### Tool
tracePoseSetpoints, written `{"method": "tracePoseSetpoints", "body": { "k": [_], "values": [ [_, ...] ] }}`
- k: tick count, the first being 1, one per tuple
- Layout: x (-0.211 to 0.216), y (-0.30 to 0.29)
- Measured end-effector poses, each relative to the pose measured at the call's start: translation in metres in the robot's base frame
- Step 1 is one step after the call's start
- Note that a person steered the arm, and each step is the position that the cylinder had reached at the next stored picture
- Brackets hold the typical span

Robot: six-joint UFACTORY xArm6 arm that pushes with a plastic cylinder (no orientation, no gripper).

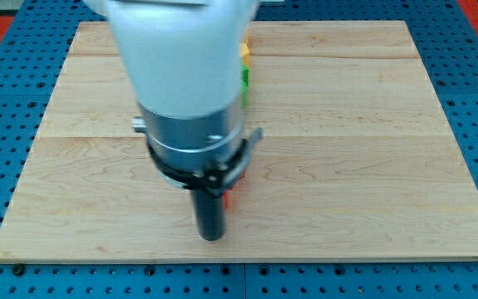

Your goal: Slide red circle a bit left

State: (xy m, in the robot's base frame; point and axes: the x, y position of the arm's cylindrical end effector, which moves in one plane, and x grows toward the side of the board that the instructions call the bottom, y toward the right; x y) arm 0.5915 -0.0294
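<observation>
- My arm (185,75) fills the view's centre-left, a wide white housing over a grey collar and a black ring, coming in from 12 o'clock.
- The dark rod drops out of the ring; my tip (212,238) sits near the board's lower edge, at about 6 o'clock from the collar.
- No fingers or jaws on this rig, only the rod, so there is nothing to open or close and nothing is held.
- The red block (229,196) shows as a thin sliver just at 1 o'clock from my tip, tight against the rod's right side. Its shape cannot be made out, and I cannot tell whether rod and block touch.
- A yellow block (244,51) peeks out at the housing's right edge, toward 12 o'clock of the board; shape hidden.
- A green block (244,81) lies just beside it at its 6 o'clock, also mostly hidden.
- The wooden board (363,149) lies flat on a blue pegboard table (7,75) that frames it on all sides.
</observation>
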Motion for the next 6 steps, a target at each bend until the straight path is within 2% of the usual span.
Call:
{"method": "tracePoseSetpoints", "body": {
  "k": [2,3,4,6],
  "values": [
    [-0.037,0.019],
    [-0.039,0.045],
    [-0.047,0.113],
    [-0.054,0.001]
  ]
}}
